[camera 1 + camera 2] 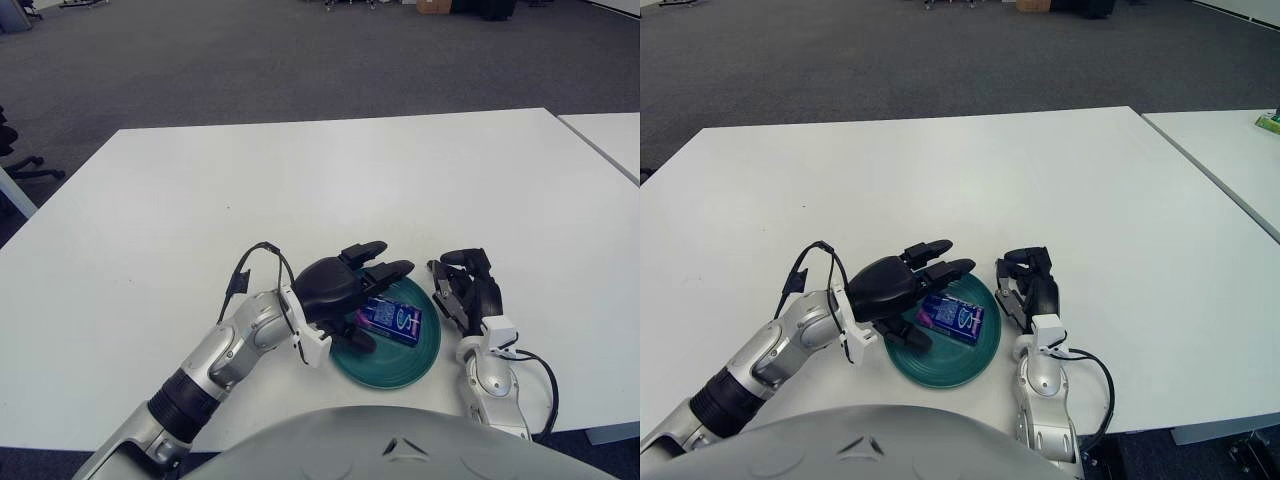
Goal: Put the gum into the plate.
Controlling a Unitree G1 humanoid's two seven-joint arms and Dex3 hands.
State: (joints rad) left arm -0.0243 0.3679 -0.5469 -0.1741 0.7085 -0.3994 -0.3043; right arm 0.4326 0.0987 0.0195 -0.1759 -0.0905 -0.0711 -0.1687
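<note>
- Blue and purple, the gum (392, 319) pack lies flat inside the green plate (421, 357), just below and right of the left robot hand (345, 287), apart from its fingers.
- Left robot hand hovers over the plate's left rim with its fingers (378, 270) spread and stretched toward the right, holding nothing; its thumb (355, 337) hangs over the plate's left part.
- Gum pack is a small flat rectangular box, dark blue with a purple left end and a paler marking across its top face.
- Whatever is printed on the pack is too small to read; no brand can be made out.
- Plate sits on the white worktop (330, 180), near its front edge.
- Right robot hand (468, 288) shows just beside the plate, on its right, fingers curled and holding nothing.
</note>
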